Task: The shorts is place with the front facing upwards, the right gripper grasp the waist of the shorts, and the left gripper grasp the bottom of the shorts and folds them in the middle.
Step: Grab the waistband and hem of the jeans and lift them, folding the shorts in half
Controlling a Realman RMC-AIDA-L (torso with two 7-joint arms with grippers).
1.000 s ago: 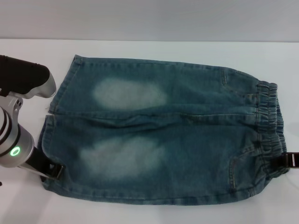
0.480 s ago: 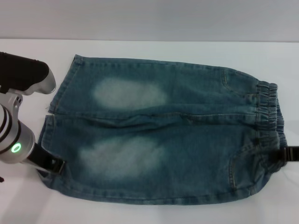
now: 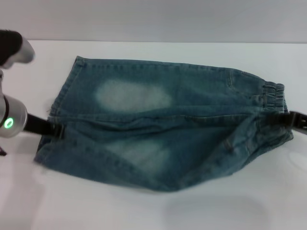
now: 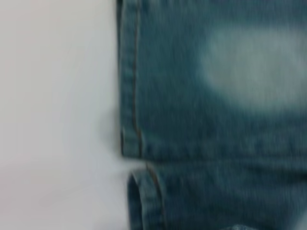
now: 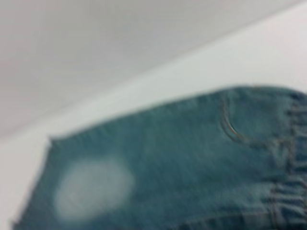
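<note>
I pinch the hem [image 3: 48, 143] with my left gripper [image 3: 53, 130] and the waist [image 3: 274, 112] with my right gripper [image 3: 280, 119], at opposite edges of the head view; uneven lifting could skew the fold.

The head view looks forward and down from above, far enough to take in the whole shorts [image 3: 163, 129] on the white surface [image 3: 153, 211]. The left wrist view looks down very near at the leg hems [image 4: 132, 143]. The right wrist view looks low across the far leg. All three share the denim.
</note>
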